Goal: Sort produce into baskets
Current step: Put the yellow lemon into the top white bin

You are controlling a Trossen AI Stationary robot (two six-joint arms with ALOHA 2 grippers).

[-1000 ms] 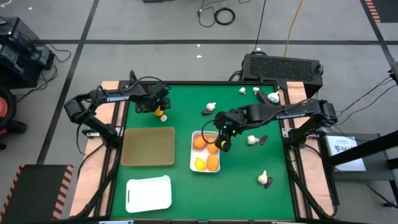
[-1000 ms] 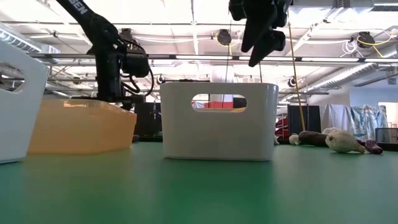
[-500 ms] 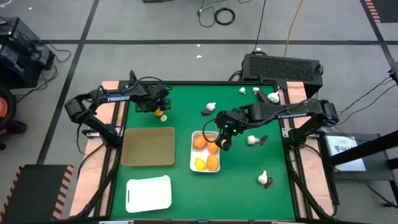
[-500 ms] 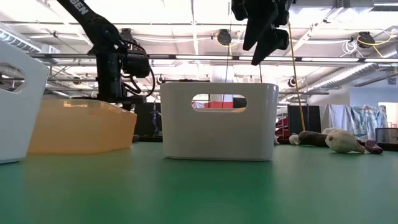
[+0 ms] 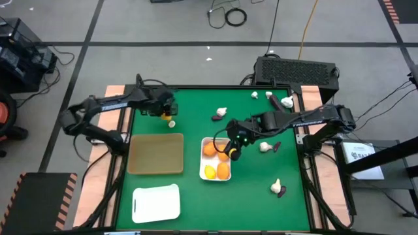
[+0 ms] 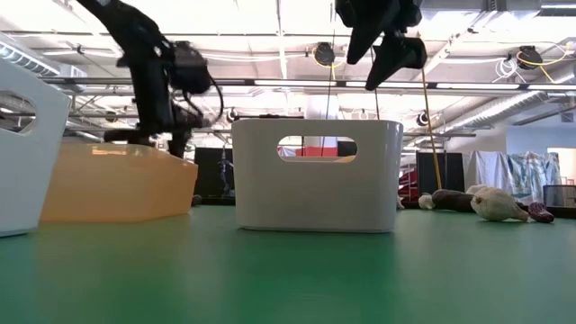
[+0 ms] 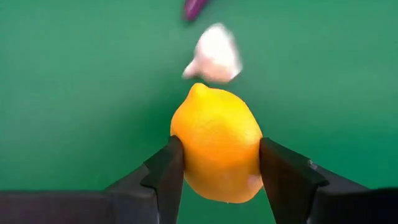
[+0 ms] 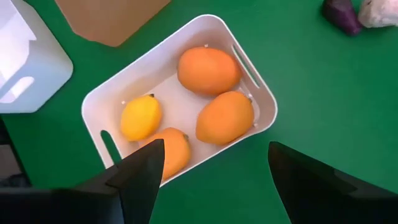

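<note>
My left gripper (image 5: 167,112) hangs over the table's far left, shut on a yellow lemon (image 7: 216,143). A whitish garlic bulb (image 7: 214,53) lies on the green mat just below it. My right gripper (image 5: 230,150) stands open above the white basket (image 8: 261,118), which holds three orange fruits and a small lemon (image 8: 140,117). The tan basket (image 5: 157,153) and a second white basket (image 5: 157,202) stand left of it. More garlic bulbs and purple vegetables (image 5: 216,118) lie scattered on the mat. My left gripper pinches the lemon between its two fingers, one on each of its opposite sides (image 7: 185,155), about the middle of its length. The fingers come steeply from above. The lemon's pointed tip (image 7: 198,88) faces away from the wrist, and the fruit seems lifted off the mat.
Garlic and a purple piece lie at the mat's far right corner (image 5: 286,102), another pair (image 5: 264,147) beside my right arm, and one near the right front (image 5: 277,188). The mat's near middle is bare green.
My left gripper has shut on the lemon, rolled its wrist and risen a little with the fruit, leaving the garlic bulb on the mat. My right gripper has rolled its wrist while staying above the white basket.
</note>
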